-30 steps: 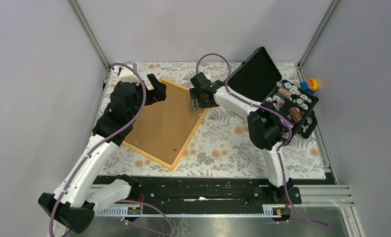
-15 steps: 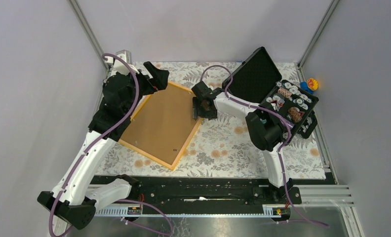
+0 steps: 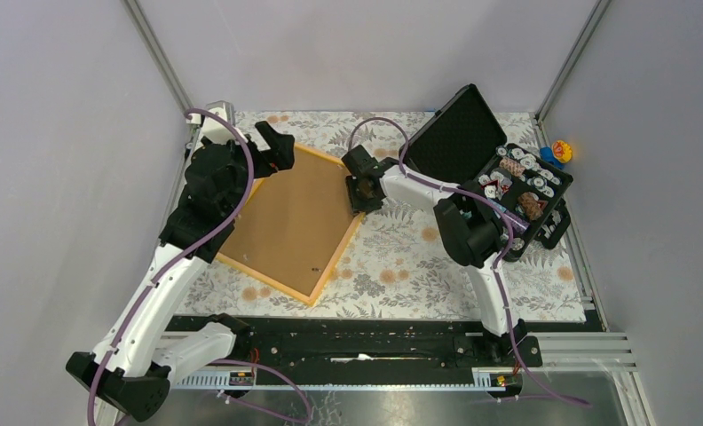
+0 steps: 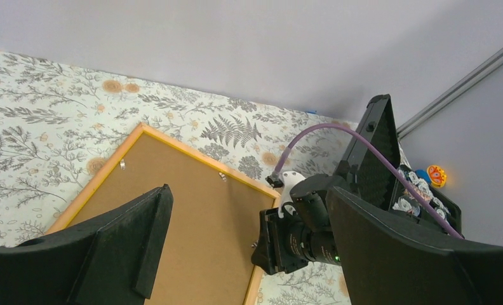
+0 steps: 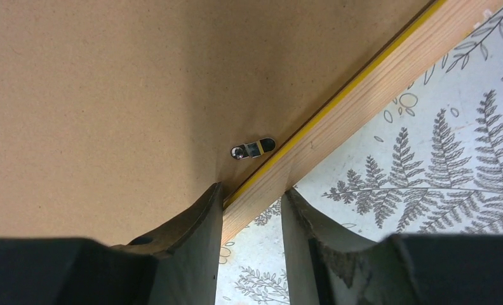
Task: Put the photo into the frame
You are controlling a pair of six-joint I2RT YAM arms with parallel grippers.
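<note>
The orange-yellow frame [image 3: 277,286] lies face down on the floral cloth, with its brown backing board [image 3: 286,222] uppermost. The photo is hidden. My right gripper [image 3: 359,197] is down at the frame's right rail. In the right wrist view its jaws [image 5: 252,197] straddle that wooden rail [image 5: 363,101], one finger on the board side, the other at the outer edge, both touching it. A small metal clip [image 5: 252,148] sits just ahead of them. My left gripper [image 3: 272,151] hangs wide open above the frame's far corner [image 4: 185,149], holding nothing.
An open black case [image 3: 459,133] stands at the back right, its lower half [image 3: 521,191] packed with small items, close behind the right arm. A small colourful toy [image 3: 561,151] lies by the right wall. Metal posts stand at the back corners.
The right jaws have narrowed around the frame's right rail and the gripper has settled lower. The left gripper barely moved above the frame's far corner, staying open.
</note>
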